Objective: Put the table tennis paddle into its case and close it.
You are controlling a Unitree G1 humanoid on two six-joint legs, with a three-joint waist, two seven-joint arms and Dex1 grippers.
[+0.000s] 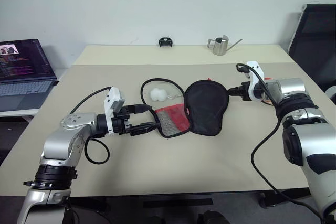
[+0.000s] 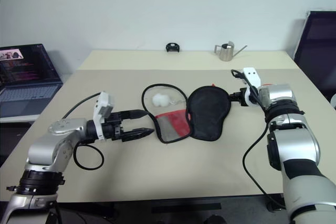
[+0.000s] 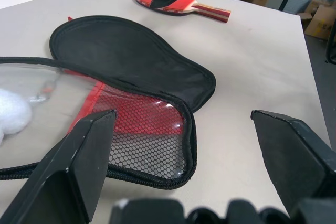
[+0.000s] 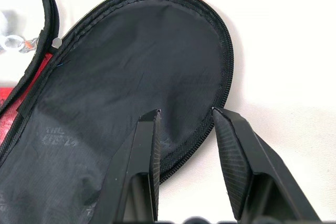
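Observation:
The case (image 1: pixel 206 106) lies unzipped and spread flat in the middle of the table, its black half to the right and its red mesh half (image 1: pixel 173 119) to the left. My left gripper (image 1: pixel 154 117) is open wide, level with the table, just left of the mesh half's narrow end. My right gripper (image 1: pixel 229 92) hovers at the black half's right edge, fingers (image 4: pixel 149 145) part open with nothing between them. In the left wrist view the table tennis paddle (image 3: pixel 184 7) lies flat on the table just behind the right gripper; in the eye views the right hand hides it.
A white fluffy lump (image 1: pixel 159 94) sits in the case's clear part. A metal watering can (image 1: pixel 220 45) and a small black object (image 1: pixel 166 42) stand at the table's far edge. A laptop (image 1: pixel 23 69) is off to the left, a black chair (image 1: pixel 317 35) at the right.

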